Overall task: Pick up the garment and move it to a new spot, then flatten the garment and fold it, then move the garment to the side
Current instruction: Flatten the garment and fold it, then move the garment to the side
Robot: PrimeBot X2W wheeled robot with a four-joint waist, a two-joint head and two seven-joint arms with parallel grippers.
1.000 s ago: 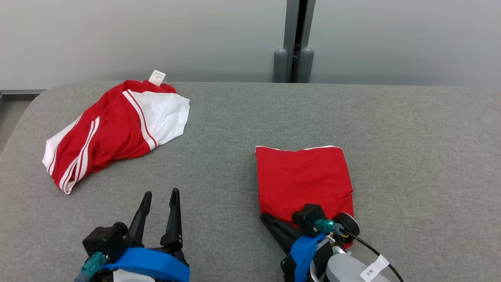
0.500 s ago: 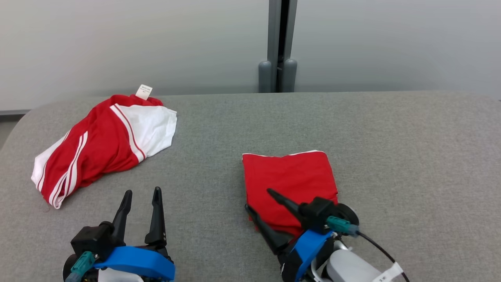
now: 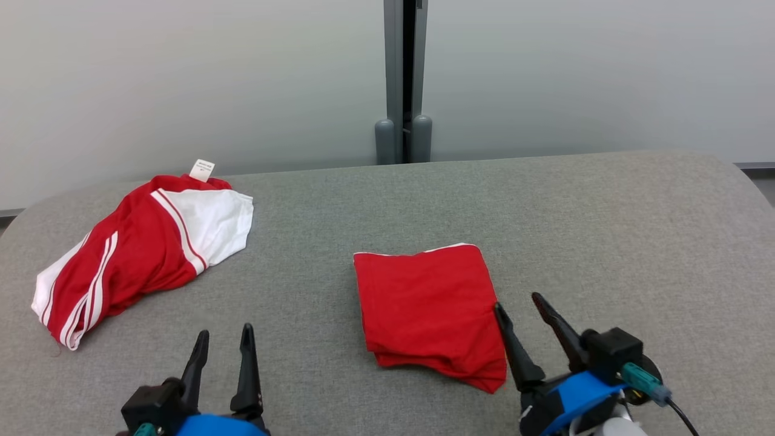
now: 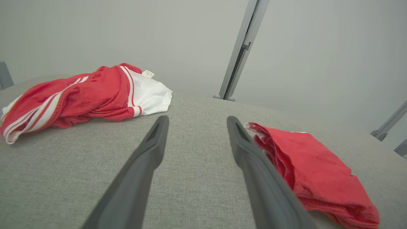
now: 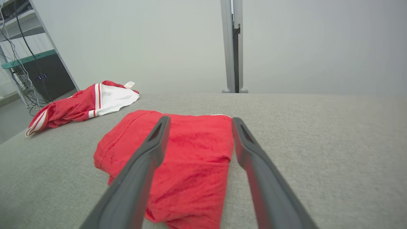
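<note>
Pointing away from the robot, the left gripper [image 3: 224, 329] sits at the lower left of the head view. Its jaws stand wide apart and hold nothing. Bare grey padded surface [image 3: 605, 242] lies beneath and between its fingers [image 4: 149, 149]. They are not touching that surface.

The right gripper [image 3: 516, 300] sits at the lower right of the head view. Its jaws are also spread wide and empty. Its inner fingertip is just beside the near right edge of the folded red garment [image 3: 427, 309]; whether it touches the cloth cannot be told. In the right wrist view, one finger [image 5: 149, 149] crosses in front of the cloth and the other lines up with the garment's right edge.

The folded red garment lies flat on the padded surface, slightly right of centre, as a roughly rectangular stack. A thin white edge shows along its far side. The layers at its near edge are uneven.

Farther away, at the far left, a red-and-white garment [image 3: 139, 248] lies crumpled, well apart from the folded one. A small white label [image 3: 202, 169] stands up at its far edge.

Beyond the surface, a grey post [image 3: 403, 79] rises between pale wall panels [image 3: 181, 79], with two rounded feet at its base.
</note>
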